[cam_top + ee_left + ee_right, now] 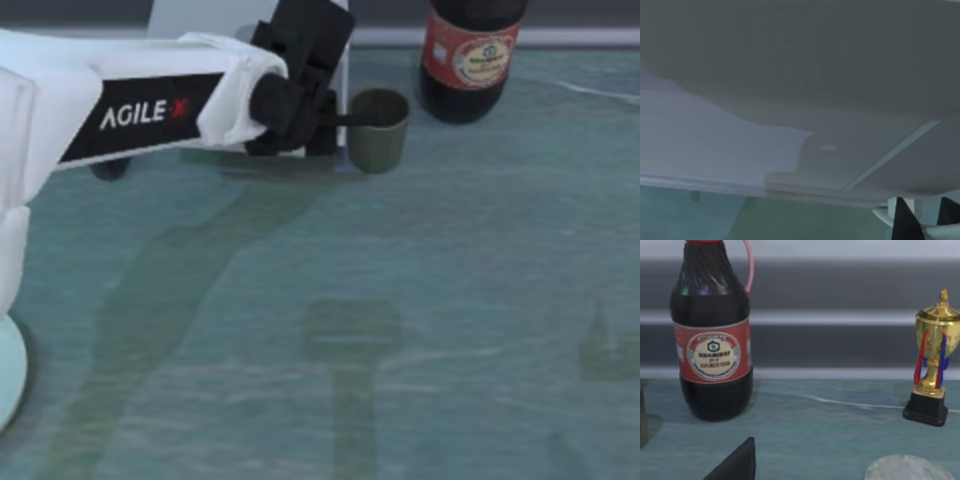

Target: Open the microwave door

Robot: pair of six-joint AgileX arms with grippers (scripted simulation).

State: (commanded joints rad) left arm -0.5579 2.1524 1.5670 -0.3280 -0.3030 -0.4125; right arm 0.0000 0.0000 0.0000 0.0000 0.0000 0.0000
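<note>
My left arm reaches across the tabletop (420,300) to the far edge, its fingers (330,120) against the microwave door (200,20); I cannot tell whether they are spread or pinching. Just beside them stands a dark green cup (379,128), then a dark bottle (468,55). A gold trophy (932,375) stands well apart.

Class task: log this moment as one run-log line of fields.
left gripper: at microwave front, beside cup | door: hidden | right arm: not in top view | bottle: untouched
</note>
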